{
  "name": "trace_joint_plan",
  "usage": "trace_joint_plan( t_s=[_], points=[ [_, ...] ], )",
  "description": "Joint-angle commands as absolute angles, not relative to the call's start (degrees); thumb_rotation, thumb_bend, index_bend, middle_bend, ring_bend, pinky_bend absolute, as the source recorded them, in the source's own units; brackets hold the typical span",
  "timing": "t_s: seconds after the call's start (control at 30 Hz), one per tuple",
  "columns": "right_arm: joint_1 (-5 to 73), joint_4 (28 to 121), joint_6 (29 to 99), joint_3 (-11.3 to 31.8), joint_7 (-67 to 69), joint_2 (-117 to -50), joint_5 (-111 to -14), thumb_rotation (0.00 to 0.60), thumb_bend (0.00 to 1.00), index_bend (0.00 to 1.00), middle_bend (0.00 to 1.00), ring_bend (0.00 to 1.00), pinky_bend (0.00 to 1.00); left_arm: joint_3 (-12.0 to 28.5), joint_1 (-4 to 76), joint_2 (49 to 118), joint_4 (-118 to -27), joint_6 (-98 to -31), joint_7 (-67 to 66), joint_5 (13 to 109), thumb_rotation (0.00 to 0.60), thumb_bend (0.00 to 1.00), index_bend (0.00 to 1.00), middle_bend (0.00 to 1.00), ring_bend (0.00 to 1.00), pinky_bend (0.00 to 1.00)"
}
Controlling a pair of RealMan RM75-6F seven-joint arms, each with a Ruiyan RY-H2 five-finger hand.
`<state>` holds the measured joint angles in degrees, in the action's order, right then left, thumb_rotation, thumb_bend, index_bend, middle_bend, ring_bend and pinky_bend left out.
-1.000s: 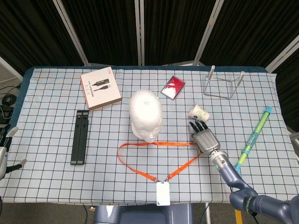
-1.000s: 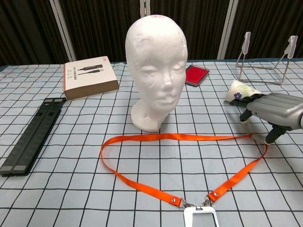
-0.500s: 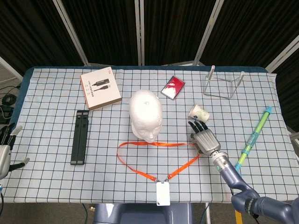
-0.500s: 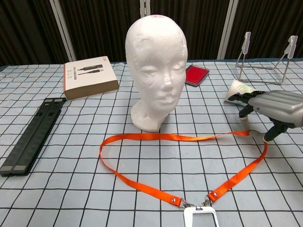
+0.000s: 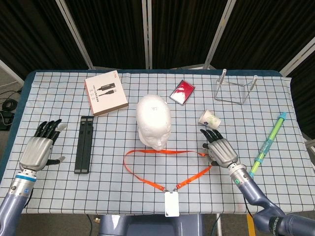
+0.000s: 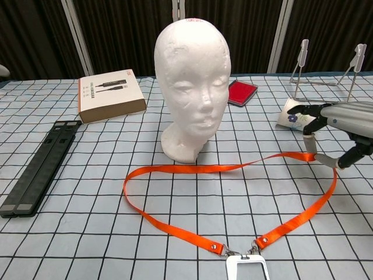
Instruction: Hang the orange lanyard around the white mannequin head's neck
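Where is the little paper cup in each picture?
Head view: the paper cup lies on its side right of centre, just above the right robot hand.
Chest view: it is at the right edge, behind that robot hand.
Shared landmark: the wire stand stands behind the cup in both.

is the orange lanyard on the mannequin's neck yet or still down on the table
Not on the neck. The orange lanyard lies looped on the table before the mannequin head; the right robot hand lifts its right end.

badge holder (image 6: 247, 268) cut off, box (image 5: 106, 93) print unreadable
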<state>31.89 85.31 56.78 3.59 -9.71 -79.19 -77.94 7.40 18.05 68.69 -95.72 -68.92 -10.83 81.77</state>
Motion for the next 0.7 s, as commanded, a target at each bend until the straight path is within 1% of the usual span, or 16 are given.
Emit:
trace_joint_plan(
  t_s=[0.03,0.17,0.33,0.53,0.7],
  points=[
    [31.9,87.1,56.4,3.8,-9.4,-78.1,-77.4,0.600,0.45,0.71,0.01,0.00,0.00,8.5,23.1,71.4,-96.7,-63.3,-10.0,82.0,0.600,0.15,0.31,0.00,0.00,0.00],
    [31.9,88.2,56.5,4.1,-9.1,-77.5,-77.4,0.600,0.45,0.72,0.02,0.00,0.00,9.6,27.0,76.2,-94.6,-59.9,-10.1,81.1,0.600,0.23,0.38,0.00,0.00,0.00],
    [32.0,88.5,56.8,4.1,-8.6,-77.2,-78.1,0.600,0.45,0.72,0.02,0.00,0.00,10.4,31.7,82.6,-89.1,-55.5,-9.1,79.6,0.600,0.29,0.42,0.00,0.00,0.00],
    [32.2,89.3,56.3,3.9,-7.1,-76.1,-78.9,0.600,0.45,0.72,0.02,0.00,0.00,11.0,35.7,89.7,-83.4,-51.8,-7.8,77.2,0.600,0.30,0.43,0.00,0.00,0.00],
    [32.4,89.4,56.1,3.8,-4.6,-75.1,-80.1,0.600,0.45,0.72,0.02,0.00,0.00,10.8,37.5,94.2,-79.5,-50.8,-7.3,75.6,0.600,0.30,0.44,0.00,0.00,0.00]
  ],
)
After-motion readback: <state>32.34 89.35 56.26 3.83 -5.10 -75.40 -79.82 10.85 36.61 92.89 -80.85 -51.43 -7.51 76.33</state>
